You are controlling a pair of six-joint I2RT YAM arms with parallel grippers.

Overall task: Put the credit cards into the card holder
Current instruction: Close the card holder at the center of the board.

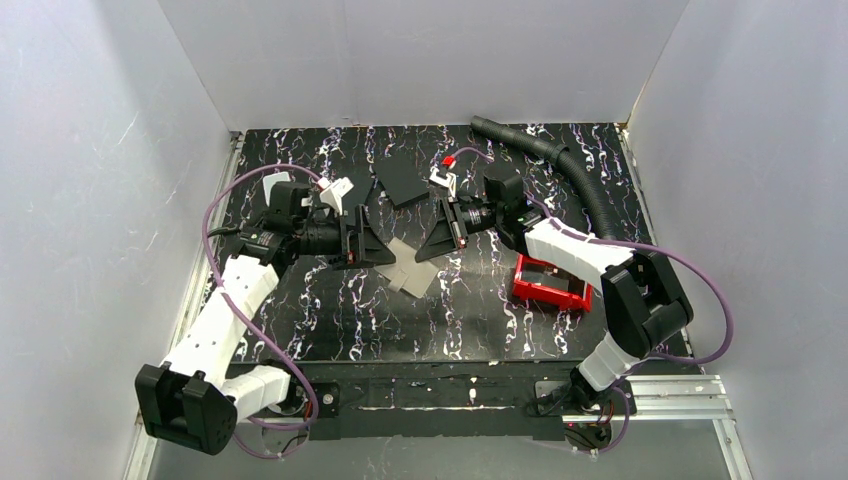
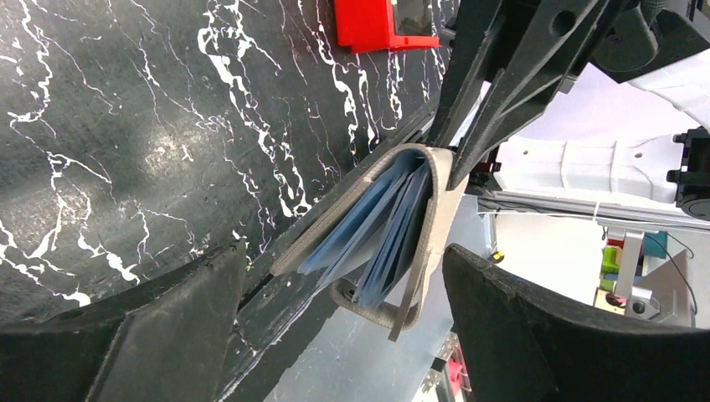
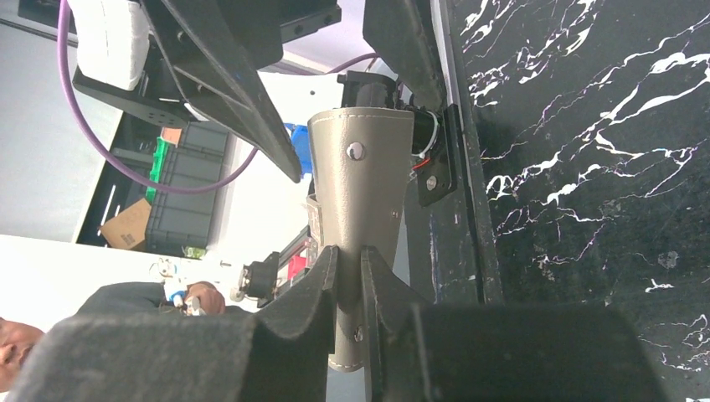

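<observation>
Your right gripper [image 3: 349,255] is pinching the wallet [image 3: 360,176]. The two fingers are pressed onto it with only the taupe flap between them. From the right wrist cam you see the wallet's outside, with a metal snap stud [image 3: 356,151] above the pinch.

Your left gripper [image 2: 343,255] is spread wide. Its fingers sit on either side of the wallet, and neither looks like it's touching. The left wrist cam looks straight into the wallet. It's folded into a narrow V, and the right fingers come down from the top and clamp it at the fold. Between the flaps there are some bluish layers [image 2: 377,226] fanned out. Honestly can't tell if those are cards or just the glossy pockets, so I won't call it. No loose card that I can pick out for sure either.

From the top cam, the wallet sits between the two grippers, about mid-table, with the arms facing each other. Its lower edge hangs well above the table [image 1: 300,310].

Further out:
- A flat black slab [image 1: 400,180] lies behind the grippers.
- The red tray [image 1: 550,285] is to the right, near the right arm.
- A ribbed black hose [image 1: 570,170] curves along the back right.
</observation>
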